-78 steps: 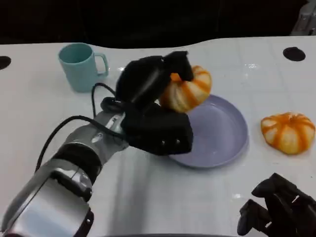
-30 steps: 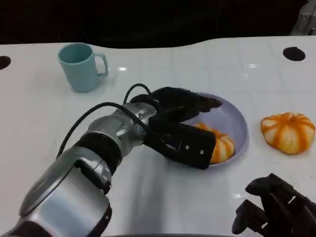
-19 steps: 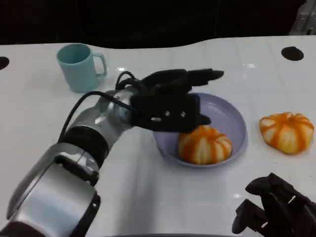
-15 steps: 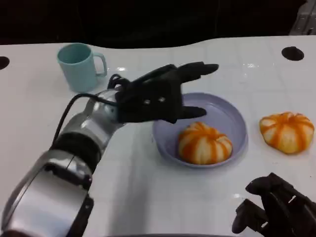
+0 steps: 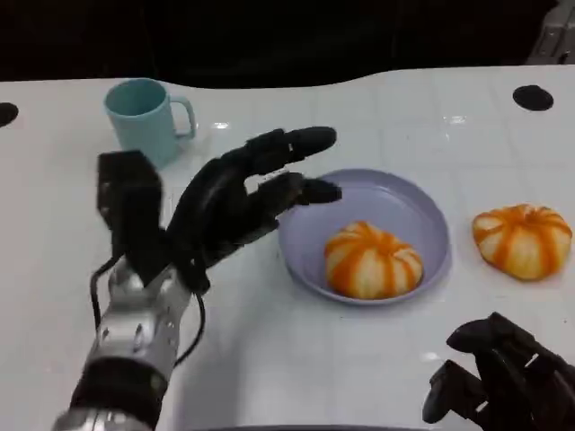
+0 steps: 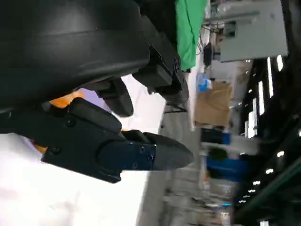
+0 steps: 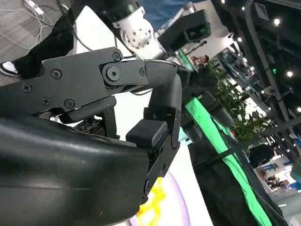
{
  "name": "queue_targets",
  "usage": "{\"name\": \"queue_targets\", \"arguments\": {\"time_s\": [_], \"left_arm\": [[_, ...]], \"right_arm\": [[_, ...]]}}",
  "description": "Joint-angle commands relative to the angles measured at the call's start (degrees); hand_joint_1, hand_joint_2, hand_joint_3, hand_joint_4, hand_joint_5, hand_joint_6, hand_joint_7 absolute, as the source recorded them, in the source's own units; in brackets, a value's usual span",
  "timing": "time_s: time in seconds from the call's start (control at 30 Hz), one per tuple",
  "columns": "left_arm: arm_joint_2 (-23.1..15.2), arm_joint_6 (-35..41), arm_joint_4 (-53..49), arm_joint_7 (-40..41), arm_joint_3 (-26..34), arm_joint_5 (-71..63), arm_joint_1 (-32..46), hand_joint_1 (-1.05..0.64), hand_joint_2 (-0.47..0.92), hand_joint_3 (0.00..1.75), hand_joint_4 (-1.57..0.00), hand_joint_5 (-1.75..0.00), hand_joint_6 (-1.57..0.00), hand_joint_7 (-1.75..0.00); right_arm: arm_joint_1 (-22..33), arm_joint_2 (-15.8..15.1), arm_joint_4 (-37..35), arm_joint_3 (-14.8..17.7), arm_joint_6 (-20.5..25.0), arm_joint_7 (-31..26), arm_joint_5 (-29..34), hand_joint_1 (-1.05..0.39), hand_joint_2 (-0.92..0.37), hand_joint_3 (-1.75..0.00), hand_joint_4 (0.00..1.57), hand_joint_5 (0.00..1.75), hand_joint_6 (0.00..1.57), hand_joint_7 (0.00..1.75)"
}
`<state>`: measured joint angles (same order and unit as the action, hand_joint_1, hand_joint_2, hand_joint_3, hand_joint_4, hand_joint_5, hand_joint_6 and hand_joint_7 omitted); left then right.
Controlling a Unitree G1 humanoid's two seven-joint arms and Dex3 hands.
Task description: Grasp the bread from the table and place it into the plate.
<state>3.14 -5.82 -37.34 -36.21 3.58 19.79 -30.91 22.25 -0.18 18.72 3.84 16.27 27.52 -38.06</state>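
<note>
One bread (image 5: 371, 260), a round orange bun with pale stripes and a lobed, pumpkin-like shape, sat inside the plate (image 5: 422, 215), toward its near side. Plate was shallow, round, lavender, with a smooth raised rim. Left hand (image 5: 235, 202) hovered beside the plate's left rim, fingers (image 5: 301, 140) spread wide and holding nothing; the fingertips reached over the plate's left edge, apart from the bread. Second bread (image 5: 522, 240), same striped orange form, lay on the table (image 5: 359, 359) well beyond the plate's far side from those fingers. Teal mug (image 5: 145, 120), glossy, handle toward the plate, stood behind the left hand. Right hand (image 5: 503, 382) sat low at the near table edge, fingers curled inward, nothing in them. Table surface was white, glossy, with faint grid lines and light reflections; two dark round marks (image 5: 533, 97) near the back edge. Beyond the table, dark background. Left wrist view showed a blurred hall with a green cloth (image 6: 190, 28) and ceiling lights.
</note>
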Motion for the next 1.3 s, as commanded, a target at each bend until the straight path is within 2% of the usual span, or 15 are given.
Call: {"name": "queue_targets", "arguments": {"time_s": [0.03,0.07,0.1,0.23,0.4,0.6,0.9,1.07,1.3], "left_arm": [[-0.2,12.0,13.8,2.2,2.1,6.2,8.0,-0.66,0.92,0.4,-0.47,-1.65,-0.46,-1.28],[0.0,14.7,17.0,3.1,2.5,7.7,10.0,-0.66,0.92,0.41,-0.52,-1.71,-0.47,-1.4],[0.2,17.7,20.3,4.2,3.0,9.3,12.1,-0.66,0.92,0.4,-0.55,-1.73,-0.48,-1.45],[0.4,28.9,30.9,9.4,4.3,15.0,18.2,-0.64,0.92,0.35,-0.65,-1.75,-0.56,-1.48],[0.4,37.7,40.1,13.7,6.7,21.8,24.2,-0.58,0.92,0.35,-0.69,-1.75,-0.52,-1.58],[0.0,40.4,44.4,15.5,7.2,23.9,29.9,-0.57,0.92,0.36,-0.75,-1.75,-0.51,-1.74],[0.8,39.9,45.4,16.1,8.2,24.5,34.9,-0.58,0.92,0.29,-0.8,-1.75,-0.57,-1.75],[1.1,39.8,47.4,16.7,7.5,24.2,38.1,-0.57,0.92,0.35,-0.84,-1.75,-0.62,-1.75],[-0.1,39.1,44.8,14.2,7.5,24.3,37.3,-0.57,0.92,0.34,-0.85,-1.75,-0.62,-1.75]], "right_arm": [[0.3,-0.6,0.4,0.4,-0.2,-0.3,-0.4,-0.55,-0.92,-0.25,0.6,1.55,0.71,0.96],[0.3,-0.6,0.4,0.4,-0.3,-0.3,-0.4,-0.55,-0.92,-0.26,0.6,1.55,0.71,0.96],[0.2,-0.6,0.4,0.3,-0.4,-0.2,-0.3,-0.55,-0.92,-0.26,0.6,1.55,0.71,0.97],[0.1,-0.7,0.6,0.2,-0.3,-0.6,0.1,-0.56,-0.92,-0.25,0.6,1.55,0.71,0.97],[-0.2,-0.5,0.1,0.1,-1.3,-0.3,0.7,-0.57,-0.92,-0.28,0.58,1.57,0.68,0.99],[-0.2,-0.3,0.3,0.1,-1.0,-1.0,0.7,-0.58,-0.92,-0.28,0.57,1.57,0.67,1.01],[-0.1,-0.3,-0.4,0.8,-1.2,-1.0,0.3,-0.57,-0.92,-0.28,0.58,1.57,0.66,1.05],[0.2,-0.4,-0.7,0.8,-1.4,-0.6,0.5,-0.57,-0.92,-0.27,0.58,1.58,0.64,1.09],[0.0,-0.6,-2.2,0.9,-2.9,0.2,1.1,-0.56,-0.92,-0.3,0.57,1.58,0.63,1.12]]}}
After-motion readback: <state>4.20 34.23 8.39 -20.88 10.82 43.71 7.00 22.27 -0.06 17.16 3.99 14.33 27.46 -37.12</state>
